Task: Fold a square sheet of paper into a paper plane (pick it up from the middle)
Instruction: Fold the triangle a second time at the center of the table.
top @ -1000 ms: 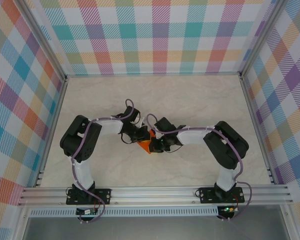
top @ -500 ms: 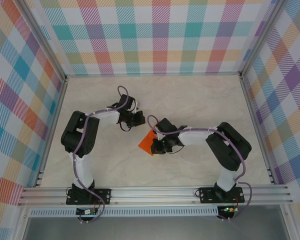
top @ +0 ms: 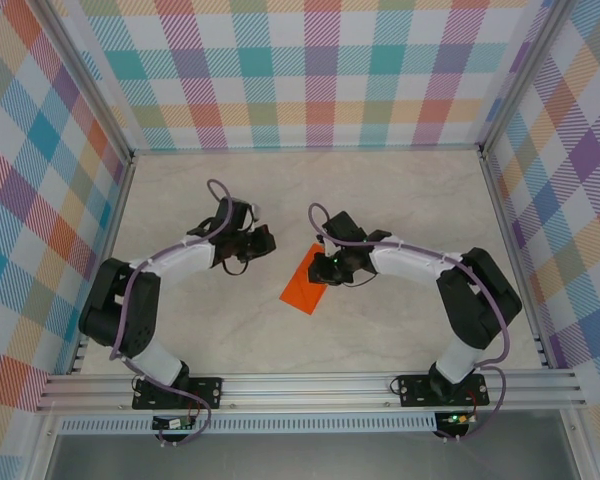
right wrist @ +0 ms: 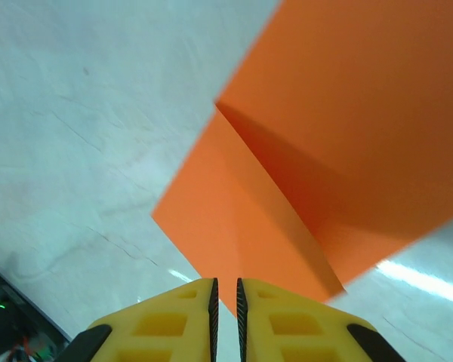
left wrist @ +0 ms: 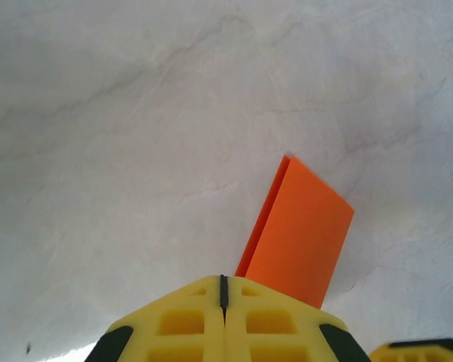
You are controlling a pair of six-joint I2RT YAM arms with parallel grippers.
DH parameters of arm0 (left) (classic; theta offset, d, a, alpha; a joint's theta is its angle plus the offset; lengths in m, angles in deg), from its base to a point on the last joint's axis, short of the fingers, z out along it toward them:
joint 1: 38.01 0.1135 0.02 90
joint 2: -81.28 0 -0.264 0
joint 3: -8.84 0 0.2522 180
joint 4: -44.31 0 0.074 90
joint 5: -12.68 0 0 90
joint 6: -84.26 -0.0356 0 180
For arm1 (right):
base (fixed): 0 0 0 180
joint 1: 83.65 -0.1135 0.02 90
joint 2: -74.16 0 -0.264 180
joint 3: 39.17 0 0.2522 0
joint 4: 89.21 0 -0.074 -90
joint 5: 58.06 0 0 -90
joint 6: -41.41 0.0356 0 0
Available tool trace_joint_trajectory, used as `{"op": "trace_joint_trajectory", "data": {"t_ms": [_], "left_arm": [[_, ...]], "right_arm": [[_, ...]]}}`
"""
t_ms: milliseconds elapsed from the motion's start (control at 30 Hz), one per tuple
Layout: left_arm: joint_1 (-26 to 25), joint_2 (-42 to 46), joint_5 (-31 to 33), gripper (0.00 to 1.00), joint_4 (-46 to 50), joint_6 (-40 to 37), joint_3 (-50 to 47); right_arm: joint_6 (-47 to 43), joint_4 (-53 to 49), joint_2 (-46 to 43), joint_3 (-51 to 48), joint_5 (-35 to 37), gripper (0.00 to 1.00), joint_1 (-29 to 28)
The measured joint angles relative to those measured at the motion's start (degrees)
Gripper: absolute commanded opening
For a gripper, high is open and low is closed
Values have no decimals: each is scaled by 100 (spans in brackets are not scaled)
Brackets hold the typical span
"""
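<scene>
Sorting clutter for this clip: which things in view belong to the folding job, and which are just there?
Job: folded bright orange paper sheet, left claw, right claw.
Just there: pale marbled tabletop, checked pastel walls, aluminium frame rail.

The orange paper sheet [top: 305,281] is thin, smooth, matt paper with a sharp crease. The table [top: 400,200] has a pale surface with a stone pattern. It is smooth, with faint grey veins and a weak sheen in the right wrist view. The fingers [left wrist: 189,326] of the left gripper [left wrist: 223,282] are matt yellow moulded plastic with black parts, and those [right wrist: 174,320] of the right gripper [right wrist: 226,285] look the same. The frame rail [top: 310,386] is bare, dull-shining metal. The walls [top: 310,70] carry a matt checked print.
</scene>
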Motion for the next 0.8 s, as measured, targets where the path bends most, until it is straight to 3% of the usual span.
{"op": "trace_joint_trajectory", "data": {"t_ms": [300, 800], "left_arm": [[-369, 289, -372, 0, -540, 691, -809], [-813, -1005, -798, 0, -1161, 826, -247]], "right_arm": [[179, 17, 743, 201, 26, 8, 0], [127, -188, 916, 262, 214, 8, 39]]}}
